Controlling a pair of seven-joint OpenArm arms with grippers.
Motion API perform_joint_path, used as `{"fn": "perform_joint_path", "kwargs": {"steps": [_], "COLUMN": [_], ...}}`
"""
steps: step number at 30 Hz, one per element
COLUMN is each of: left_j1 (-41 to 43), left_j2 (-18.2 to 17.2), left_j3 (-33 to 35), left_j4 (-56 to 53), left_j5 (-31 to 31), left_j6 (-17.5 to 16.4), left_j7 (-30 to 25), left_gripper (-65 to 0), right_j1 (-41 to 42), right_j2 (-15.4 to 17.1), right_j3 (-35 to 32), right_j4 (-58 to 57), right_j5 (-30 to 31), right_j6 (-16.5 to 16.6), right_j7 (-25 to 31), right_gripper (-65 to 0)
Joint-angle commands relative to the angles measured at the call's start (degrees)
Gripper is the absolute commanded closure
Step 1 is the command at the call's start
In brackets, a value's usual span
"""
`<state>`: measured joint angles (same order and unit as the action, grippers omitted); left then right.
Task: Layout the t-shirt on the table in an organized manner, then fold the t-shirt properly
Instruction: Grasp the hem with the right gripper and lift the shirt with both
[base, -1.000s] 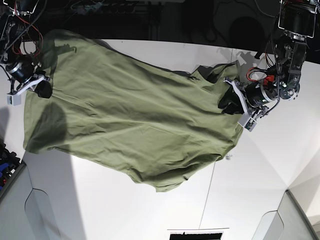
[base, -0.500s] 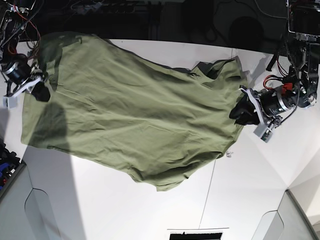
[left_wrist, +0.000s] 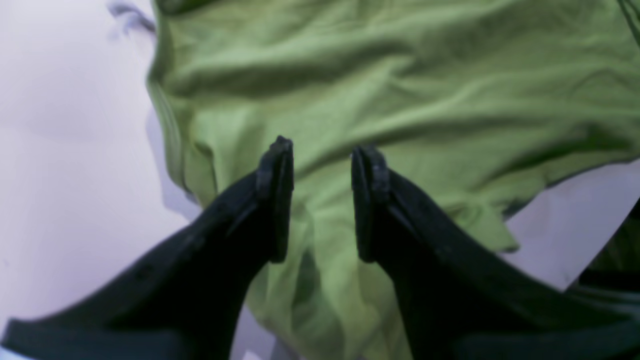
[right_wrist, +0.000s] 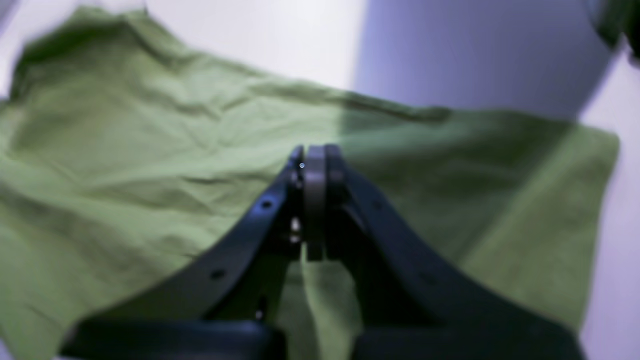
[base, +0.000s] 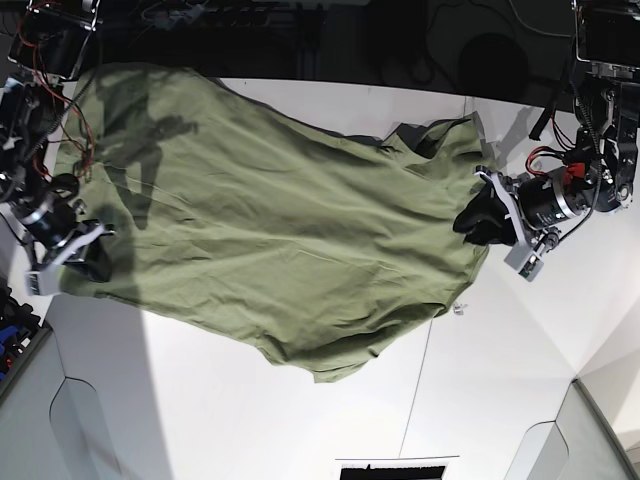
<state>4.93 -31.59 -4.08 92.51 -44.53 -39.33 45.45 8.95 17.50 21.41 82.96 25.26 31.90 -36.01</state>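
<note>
Green t-shirt spread | left claw parted | right claw pinched

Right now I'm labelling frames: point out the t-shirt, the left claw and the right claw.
t-shirt (base: 270, 220): base view, middle of the cloth.
left claw (left_wrist: 320, 200): left wrist view, gap between fingertips.
right claw (right_wrist: 314, 200): right wrist view, closed fingertips.

Robot lab: bare white table, exposed wiring.
</note>
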Motion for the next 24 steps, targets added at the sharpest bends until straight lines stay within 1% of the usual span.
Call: {"fn": "perform_joint_path", "kwargs": {"steps": [1,4,6,9,11,14,16,19,22,24], "left_j1": [-0.42,0.68,1.44,3.26,4.87,6.73,7.17,7.02,5.64,2.95], "left_j2": [-0.92,-0.92,-0.92,-0.94,-0.81,-0.79,-0.79,-0.83,-0.83,-0.79], "left_j3": [-0.37,-0.37,-0.33,-0.33,-0.26,1.36,3.19,5.09,5.18,5.20], "left_j4": [0.39,0.31,0.31,0.31,0.31,0.31,0.31,0.31,-0.63,-3.06], "left_j5": [-0.61,-0.39,-0.44,-0.44,-0.46,0.07,2.54,8.98,14.49,16.00], "left_j6": [-0.67,-0.67,-0.67,-0.67,-0.67,-0.67,-0.67,-0.63,3.17,4.39], "left_j7": [-1.01,-0.79,-0.28,-0.07,0.00,0.02,-0.17,-1.22,-4.09,-4.98], "left_gripper": [-21.5,-13.6,-7.5,-2.7,-1.5,-1.5,-1.5,-1.5,-1.5,-1.5], "right_j1": [2.05,5.88,8.85,13.07,15.63,18.75,20.13,20.55,20.52,20.52], "right_j2": [0.85,0.48,0.00,-0.87,-1.46,-1.66,-1.62,-0.92,0.96,2.16], "right_j3": [-1.95,-8.72,-12.85,-18.27,-21.24,-25.16,-26.45,-26.45,-26.40,-26.40], "right_j4": [0.31,-2.43,-5.66,-12.20,-17.05,-23.71,-26.84,-28.04,-28.04,-28.04], "right_j5": [-0.90,-6.64,-10.40,-16.26,-18.67,-20.90,-22.32,-23.80,-23.76,-23.41], "right_j6": [-0.20,-1.27,-2.91,-4.79,-5.16,-5.14,-5.16,-5.16,-5.16,-5.16], "right_j7": [2.23,3.67,5.29,8.61,10.12,11.89,12.55,12.92,12.87,12.79], "right_gripper": [0.0,0.0,0.0,0.0,0.0,0.0,0.0,0.0,0.0,0.0]}}
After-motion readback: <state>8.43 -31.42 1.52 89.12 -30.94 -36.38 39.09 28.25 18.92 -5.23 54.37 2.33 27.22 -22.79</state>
